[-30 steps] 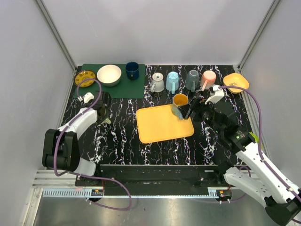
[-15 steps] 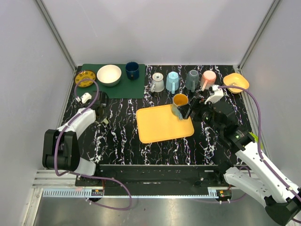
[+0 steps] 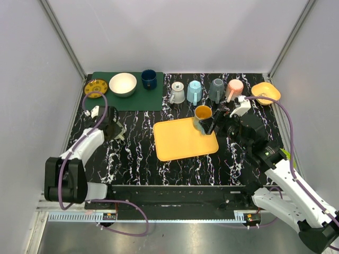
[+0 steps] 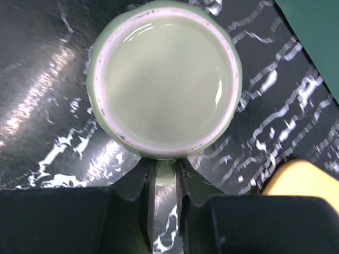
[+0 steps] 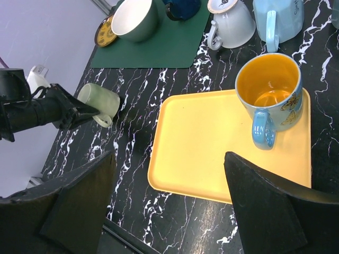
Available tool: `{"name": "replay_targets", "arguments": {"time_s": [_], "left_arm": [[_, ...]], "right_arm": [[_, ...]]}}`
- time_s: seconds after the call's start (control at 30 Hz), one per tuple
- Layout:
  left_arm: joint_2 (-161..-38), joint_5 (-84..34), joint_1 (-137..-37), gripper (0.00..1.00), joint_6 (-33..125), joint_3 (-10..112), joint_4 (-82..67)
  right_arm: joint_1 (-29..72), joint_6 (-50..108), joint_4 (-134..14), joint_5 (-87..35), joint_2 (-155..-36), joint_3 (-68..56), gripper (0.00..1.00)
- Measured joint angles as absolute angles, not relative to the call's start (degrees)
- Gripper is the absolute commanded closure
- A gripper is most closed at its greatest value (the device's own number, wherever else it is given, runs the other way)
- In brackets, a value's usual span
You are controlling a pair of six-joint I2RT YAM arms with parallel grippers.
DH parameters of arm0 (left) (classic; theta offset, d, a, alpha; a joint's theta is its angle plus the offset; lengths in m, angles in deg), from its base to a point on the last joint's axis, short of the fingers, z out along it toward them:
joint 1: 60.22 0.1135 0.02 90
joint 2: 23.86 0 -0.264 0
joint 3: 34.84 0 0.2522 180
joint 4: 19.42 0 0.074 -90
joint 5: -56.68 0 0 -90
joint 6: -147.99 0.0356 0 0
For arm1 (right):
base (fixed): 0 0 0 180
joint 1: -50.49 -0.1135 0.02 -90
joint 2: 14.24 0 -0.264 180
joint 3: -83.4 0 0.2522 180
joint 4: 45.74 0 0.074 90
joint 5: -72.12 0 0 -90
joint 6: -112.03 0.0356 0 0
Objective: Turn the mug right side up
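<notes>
A pale green mug (image 4: 167, 79) fills the left wrist view, its round face with a pinkish rim turned toward the camera. My left gripper (image 4: 165, 180) is shut on the mug's handle. In the right wrist view the green mug (image 5: 99, 100) is tilted just above the black marble table, with the left gripper (image 5: 79, 111) reaching in from the left. In the top view the left gripper (image 3: 115, 129) hides most of the mug. My right gripper (image 5: 169, 211) is open and empty above the yellow tray (image 5: 212, 153).
An upright blue mug with an orange inside (image 3: 203, 114) stands on the tray's far right corner (image 3: 180, 143). Several mugs (image 3: 195, 91) line the back. A green mat (image 3: 132, 100) holds a white bowl (image 3: 122, 84) and a dark blue cup. An orange bowl (image 3: 266, 92) sits at the back right.
The left gripper has closed on the green mug's handle. The right arm has barely moved.
</notes>
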State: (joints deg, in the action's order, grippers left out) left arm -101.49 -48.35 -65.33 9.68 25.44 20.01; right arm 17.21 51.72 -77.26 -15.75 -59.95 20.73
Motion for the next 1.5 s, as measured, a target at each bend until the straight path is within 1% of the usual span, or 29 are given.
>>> {"name": "replay_targets", "arguments": {"time_s": [0.3, 0.5, 0.67, 0.83, 0.97, 1.1, 1.23, 1.37, 1.5], "left_arm": [[-89.66, -32.24, -65.48, 1.0, 11.66, 21.03, 16.93], [-77.84, -21.42, -65.52, 1.0, 7.05, 10.95, 7.03], [-72.9, -13.77, -67.12, 1.0, -2.43, 6.6, -6.15], [-72.03, -10.62, -71.01, 1.0, -9.08, 6.6, -18.32], [-72.05, -8.89, -77.13, 1.0, -13.62, 6.67, -27.87], [-72.81, -7.58, -83.29, 1.0, -15.53, 7.96, -33.95], [-73.75, -6.27, -87.47, 1.0, -16.38, 9.38, -39.13], [-73.99, -6.32, -89.21, 1.0, -16.64, 10.08, -41.43], [-74.17, -6.36, -90.37, 1.0, -16.66, 10.08, -41.93]], "right_arm": [[17.19, 52.35, -76.69, -18.76, -60.34, 20.78, 0.11], [17.14, 55.3, -72.13, -27.31, -62.05, 22.81, 0.11], [17.14, 61.58, -63.54, -37.34, -64.43, 24.14, 0.11], [17.1, 70.82, -50.12, -47.16, -69.65, 24.32, 0.12], [17.1, 78.82, -38.84, -54.48, -76.28, 24.34, 0.12], [17.1, 85.36, -30.53, -59.29, -81.52, 24.34, 0.12], [17.1, 88.5, -26.64, -62.56, -83.9, 24.08, 0.14], [17.1, 88.05, -27.67, -63.66, -84.23, 22.24, 0.15], [17.1, 87.39, -27.86, -64.09, -84.23, 20.82, 0.22]]}}
